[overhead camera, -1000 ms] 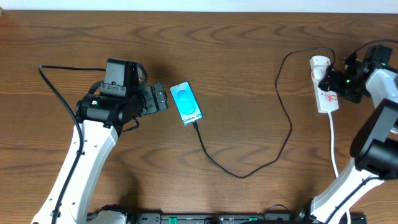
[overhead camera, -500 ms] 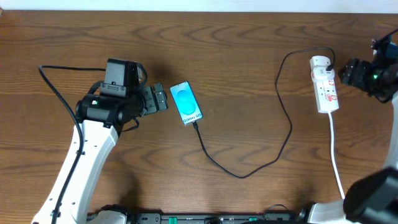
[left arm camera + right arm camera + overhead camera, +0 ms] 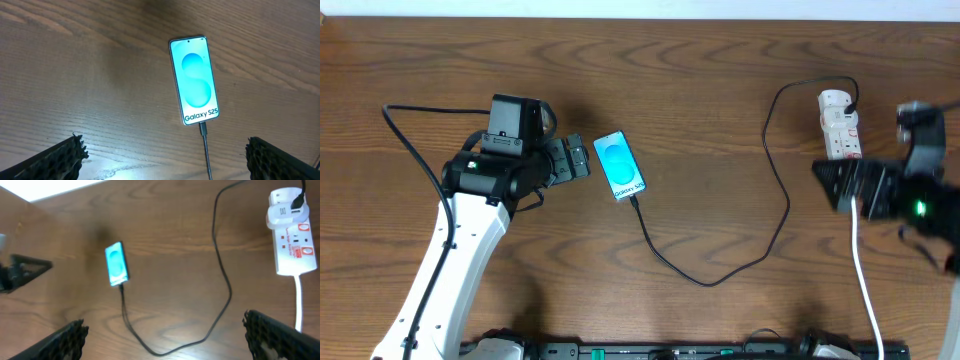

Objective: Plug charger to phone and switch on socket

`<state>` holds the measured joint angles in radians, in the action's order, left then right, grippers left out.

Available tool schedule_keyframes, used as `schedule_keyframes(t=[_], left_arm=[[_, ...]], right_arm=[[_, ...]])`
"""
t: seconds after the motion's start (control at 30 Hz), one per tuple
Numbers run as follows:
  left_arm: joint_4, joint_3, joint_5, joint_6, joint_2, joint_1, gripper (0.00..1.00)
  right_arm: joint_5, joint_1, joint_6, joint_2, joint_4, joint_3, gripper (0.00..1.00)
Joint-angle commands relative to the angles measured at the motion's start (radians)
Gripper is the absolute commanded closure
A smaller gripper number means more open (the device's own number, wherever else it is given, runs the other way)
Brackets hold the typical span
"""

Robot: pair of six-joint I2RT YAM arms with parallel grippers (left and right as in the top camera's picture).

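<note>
Phone [image 3: 619, 165] lies screen up in the overhead view. The charger [image 3: 786, 200] is seated in its near end and runs across to the socket [image 3: 839, 120]. My left gripper [image 3: 580, 160] hangs released just beside the phone, and my right gripper [image 3: 835, 185] is a blur near the socket's lower end.

Left wrist view: the charger enters the phone's bottom edge, and my fingers [image 3: 60, 160] are wide and empty.

Right wrist view: my jaws are spread with nothing held, and the charger's far end sits in the socket.

Plugging looks done. I cannot read the switch's state, but the next move is drawing my right gripper back, away from the socket.
</note>
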<state>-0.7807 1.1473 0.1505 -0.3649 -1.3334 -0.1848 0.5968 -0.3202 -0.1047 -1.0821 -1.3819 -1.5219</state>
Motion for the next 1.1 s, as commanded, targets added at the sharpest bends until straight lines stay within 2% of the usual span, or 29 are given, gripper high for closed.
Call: schedule_keyframes(t=[0.0,0.17,0.37,0.47,0.63,0.73,0.8,0.97,1.07], left_arm=[[-0.001,0.009,-0.013,0.010,-0.006,0.005,0.01],[0.000,0.009,-0.013,0.010,-0.006,0.005,0.01],[-0.001,0.009,-0.013,0.010,-0.006,0.005,0.01],[-0.001,0.009,-0.013,0.010,-0.006,0.005,0.01],[-0.001,0.008,-0.013,0.010,-0.006,0.005,0.01],[-0.001,0.009,-0.013,0.010,-0.006,0.005,0.01],[-0.001,0.008,-0.013,0.010,-0.006,0.005,0.01],[-0.001,0.009,-0.013,0.010,-0.006,0.005,0.01],[-0.001,0.008,-0.013,0.010,-0.006,0.005,0.01]], right_arm=[[-0.039,0.008,0.027,0.093,-0.082,-0.002,0.01],[-0.198,0.008,0.027,0.217,-0.216,-0.002,0.01],[-0.229,0.008,-0.137,0.323,-0.252,-0.001,0.01],[-0.228,0.011,-0.136,0.368,-0.197,0.034,0.01],[-0.221,0.050,-0.135,0.508,0.087,0.251,0.01],[-0.226,0.120,-0.130,0.660,0.385,0.531,0.01],[-0.239,0.148,-0.090,0.728,0.512,0.663,0.01],[-0.333,0.204,0.121,0.885,0.790,0.999,0.01],[-0.348,0.234,0.128,0.959,0.908,1.161,0.01]])
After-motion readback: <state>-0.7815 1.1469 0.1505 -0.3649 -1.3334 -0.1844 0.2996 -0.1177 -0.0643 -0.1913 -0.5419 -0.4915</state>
